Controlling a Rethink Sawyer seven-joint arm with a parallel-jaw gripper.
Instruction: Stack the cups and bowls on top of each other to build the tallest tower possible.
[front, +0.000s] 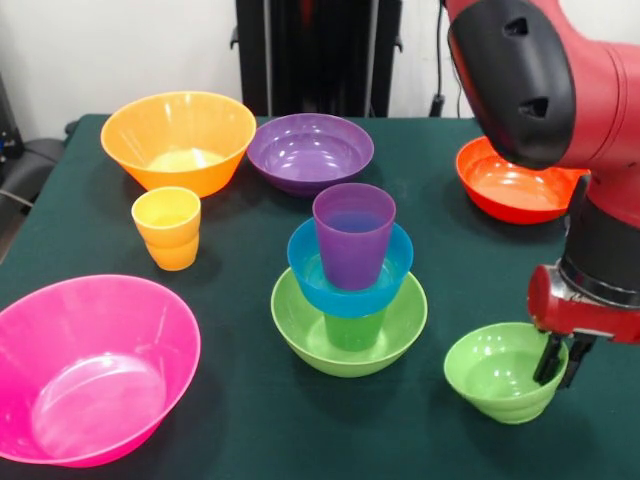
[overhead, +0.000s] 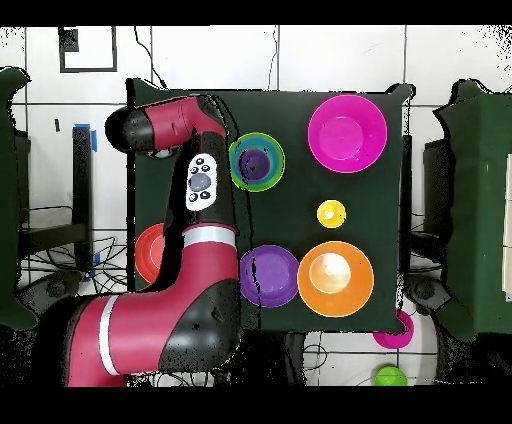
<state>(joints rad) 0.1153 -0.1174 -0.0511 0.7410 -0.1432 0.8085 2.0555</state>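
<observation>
Two narrow-set pincer (front: 562, 362) fingers straddle the small green bowl's (front: 497, 372) right rim, beside the tower (front: 350, 290).

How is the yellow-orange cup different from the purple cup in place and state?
The yellow-orange cup stands on the table's green cloth, while the purple cup sits raised in the blue bowl of the tower. The yellow-orange cup stands alone near the large orange bowl; the purple cup tops the stack. Both are upright, open end up, and empty.
</observation>
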